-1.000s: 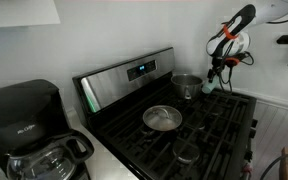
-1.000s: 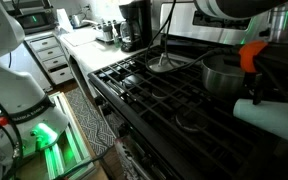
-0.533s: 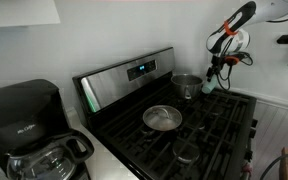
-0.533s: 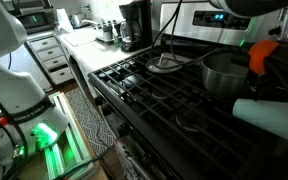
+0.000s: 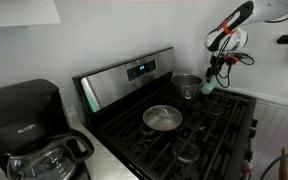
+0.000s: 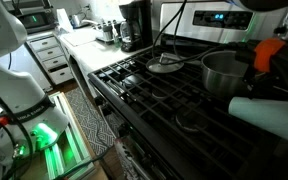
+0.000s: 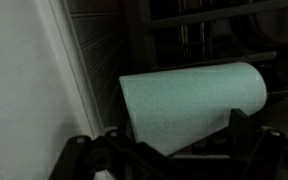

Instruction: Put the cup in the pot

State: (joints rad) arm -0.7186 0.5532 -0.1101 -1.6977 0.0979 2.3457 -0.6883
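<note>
The cup (image 7: pixel 189 100) lies on its side across the wrist view, and the gripper (image 7: pixel 174 138) has a finger at each end of it. As far as I can judge, the jaws are standing loose around the cup rather than pinching it. In an exterior view the cup (image 5: pixel 206 87) lies on the stove under the gripper (image 5: pixel 213 77), just beside the pot (image 5: pixel 186 85) and not yet over its mouth. In an exterior view from the stove front, the cup (image 6: pixel 269 113) is close to the lens and the pot (image 6: pixel 224 72) sits beyond it on the grate.

My main worry is the rim. The cup looks to lie lower than the pot's top, so if I slide across without lifting, I expect it to strike the steel wall. That would shove the pot along the grate, and the bars give it an uneven footing, so it could tip or skate.

The second worry is the grip. A smooth round cup held sideways can twist or slip if I jerk the arm, and it would drop onto the stove (image 5: pixel 209 125) short of the pot.

The third is the release. The cup is narrower than the pot, but let go off-centre and sideways it could catch the rim and roll off.

The pan (image 5: pixel 162 118) is well apart and no hazard.
</note>
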